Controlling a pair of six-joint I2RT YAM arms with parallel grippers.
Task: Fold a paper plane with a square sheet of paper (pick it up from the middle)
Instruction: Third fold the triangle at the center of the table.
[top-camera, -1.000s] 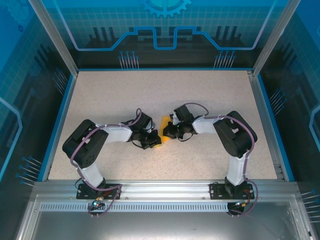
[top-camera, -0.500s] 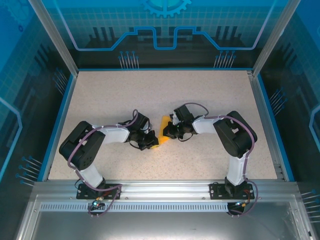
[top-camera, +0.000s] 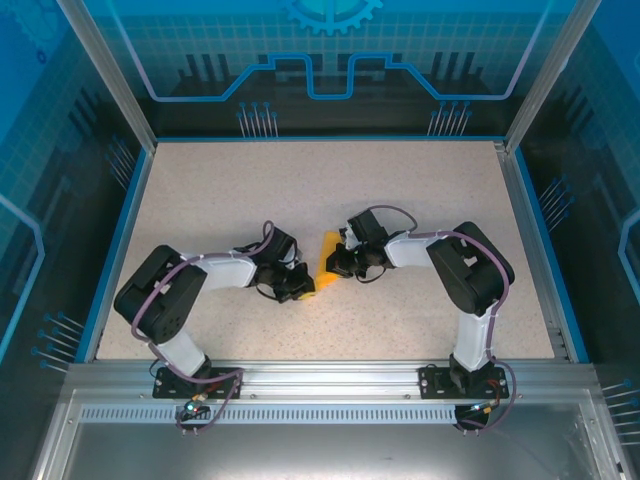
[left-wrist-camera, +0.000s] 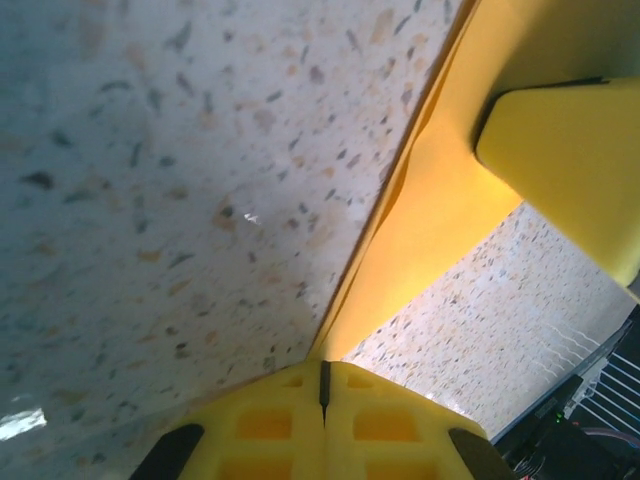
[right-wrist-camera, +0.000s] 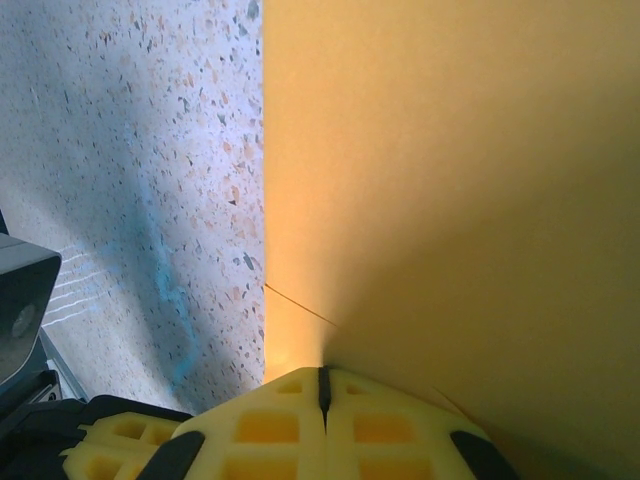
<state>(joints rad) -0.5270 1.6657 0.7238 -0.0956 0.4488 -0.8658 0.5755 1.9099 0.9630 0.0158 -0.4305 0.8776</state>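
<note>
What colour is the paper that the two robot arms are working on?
The paper is plain orange-yellow with no markings. The right wrist view shows it best.

I read the paper (left-wrist-camera: 440, 200) as thin, matt orange-yellow stock, smooth apart from a fine crease line. The table (top-camera: 400, 190) looks like hard speckled composite, mostly matt with a faint sheen. The left gripper (left-wrist-camera: 323, 385) and right gripper (right-wrist-camera: 323, 385) have moulded yellow plastic fingers, dull, with waffle recesses. At 6 o'clock the rail (top-camera: 330, 378) is brushed bare metal. At 12 o'clock the blue panel (top-camera: 330, 50) is glossy and translucent.
</note>
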